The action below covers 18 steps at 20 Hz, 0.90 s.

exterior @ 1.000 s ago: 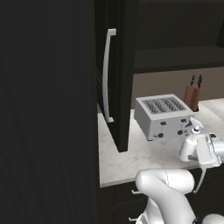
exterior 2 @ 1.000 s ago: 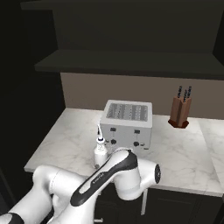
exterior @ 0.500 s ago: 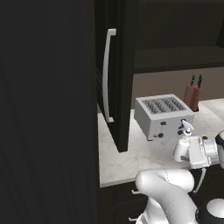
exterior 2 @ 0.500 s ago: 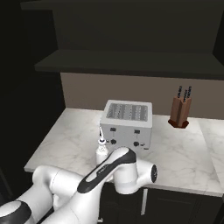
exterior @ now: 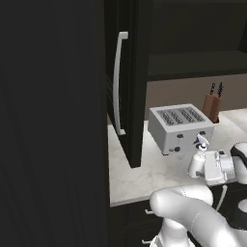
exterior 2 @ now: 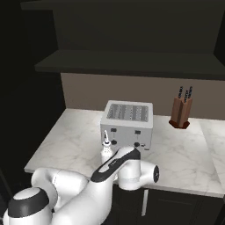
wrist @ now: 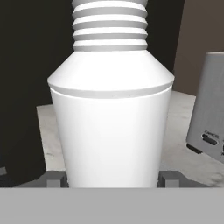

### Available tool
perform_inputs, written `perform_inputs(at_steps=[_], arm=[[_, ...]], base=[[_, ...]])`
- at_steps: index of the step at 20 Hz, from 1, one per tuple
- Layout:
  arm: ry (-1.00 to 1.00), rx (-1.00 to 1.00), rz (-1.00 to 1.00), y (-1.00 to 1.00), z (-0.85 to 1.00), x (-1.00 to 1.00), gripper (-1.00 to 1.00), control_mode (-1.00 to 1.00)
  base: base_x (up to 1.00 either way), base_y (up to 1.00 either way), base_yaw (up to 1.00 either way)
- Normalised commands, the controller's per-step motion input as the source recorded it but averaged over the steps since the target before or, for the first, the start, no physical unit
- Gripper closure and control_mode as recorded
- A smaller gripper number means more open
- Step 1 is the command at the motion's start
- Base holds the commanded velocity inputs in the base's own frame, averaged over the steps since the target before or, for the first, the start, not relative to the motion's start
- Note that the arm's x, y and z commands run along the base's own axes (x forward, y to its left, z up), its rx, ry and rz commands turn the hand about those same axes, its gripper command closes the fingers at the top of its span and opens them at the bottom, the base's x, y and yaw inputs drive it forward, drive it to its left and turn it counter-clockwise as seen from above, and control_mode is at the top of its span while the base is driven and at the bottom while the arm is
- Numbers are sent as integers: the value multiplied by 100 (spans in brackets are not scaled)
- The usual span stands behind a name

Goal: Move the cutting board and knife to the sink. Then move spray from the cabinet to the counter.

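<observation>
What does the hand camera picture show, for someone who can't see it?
A white spray bottle stands upright, very close, between the end effector's two dark fingertips. Behind it are the marble counter, a grey toaster and the black cabinet.

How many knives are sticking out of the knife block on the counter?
3. All stand side by side in the knife block at the back of the counter, right of the toaster: one knife, another, a third.

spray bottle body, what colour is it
Plain white, with a ribbed white neck. The hand view shows the spray bottle best, close up between the claw tips.
</observation>
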Motion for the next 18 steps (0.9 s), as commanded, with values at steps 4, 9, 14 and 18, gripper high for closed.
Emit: perform_inputs(at_steps=[4, 9, 14, 18], arm=[[0, 0, 4, -19, -32, 30, 100, -100], [0, 0, 7, -20, -28, 22, 100, -100], [0, 0, 7, -18, -22, 20, 100, -100], [0, 0, 5, -14, -15, 13, 100, -100]], base=[[0, 0, 0], [0, 0, 0], [0, 0, 0], [0, 0, 0]])
